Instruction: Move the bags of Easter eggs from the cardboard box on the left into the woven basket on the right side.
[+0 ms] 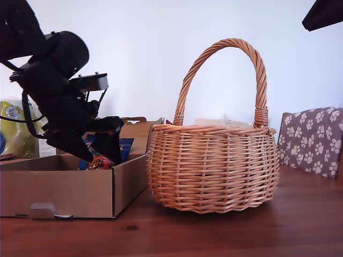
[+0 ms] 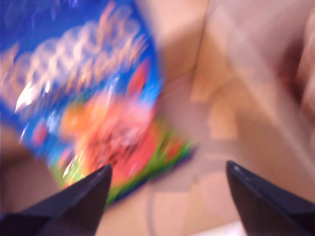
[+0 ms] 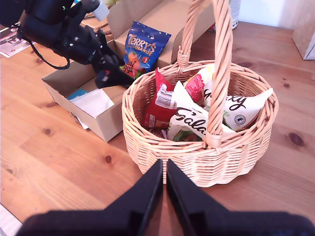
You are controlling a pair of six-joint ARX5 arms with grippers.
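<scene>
First gripper over the box, jaws apart.

My first gripper (image 2: 167, 182) hung spread and empty above the blue bag (image 3: 143, 51) lying in the cardboard box (image 1: 64, 190). My second gripper (image 3: 165, 179) was pressed together, holding nothing, above the table (image 1: 225, 230) beside the woven basket (image 3: 147, 142), where white bags (image 3: 189, 120) and a red one already lay.

Paw-print cushion (image 1: 312, 140) at the exterior view's right, yellow-green crinkly bag (image 1: 15, 134) at its left, wooden table (image 1: 214, 233)
</scene>
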